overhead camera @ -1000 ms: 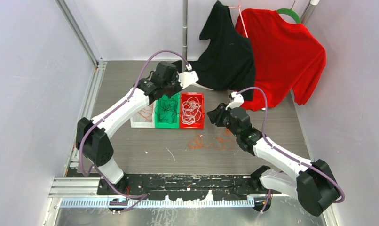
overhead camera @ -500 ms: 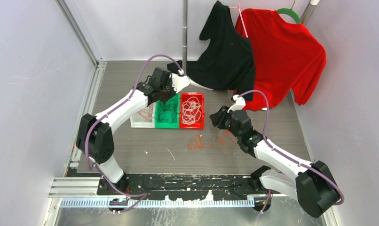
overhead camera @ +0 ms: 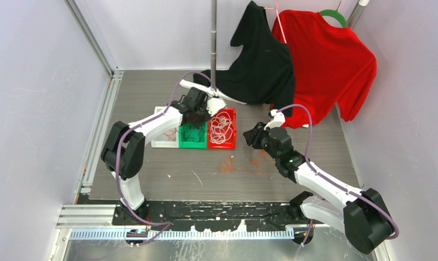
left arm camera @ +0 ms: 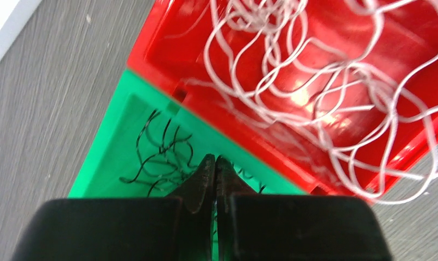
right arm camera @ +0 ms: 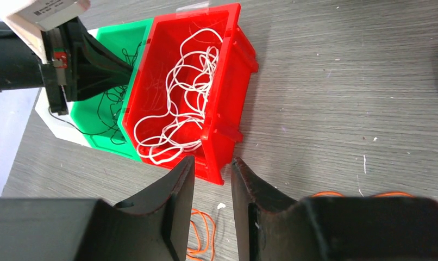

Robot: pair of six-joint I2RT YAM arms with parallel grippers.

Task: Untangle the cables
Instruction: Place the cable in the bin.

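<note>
Careful: your closed left gripper (left arm camera: pixel 215 163), tips just over the black cables (left arm camera: pixel 157 157) in the green bin (left arm camera: pixel 113 144), could snag them into the neighbouring white cables (right arm camera: pixel 176 109); your right gripper (right arm camera: pixel 211 163) hovers parted, empty.

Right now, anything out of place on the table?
Yes: thin orange-red cables lie loose on the grey table in front of the red plastic bin; a loop of thin white cables hangs over its rim.

The left gripper (left arm camera: pixel 215 159) hides part of the black cables (left arm camera: pixel 161 163).
</note>
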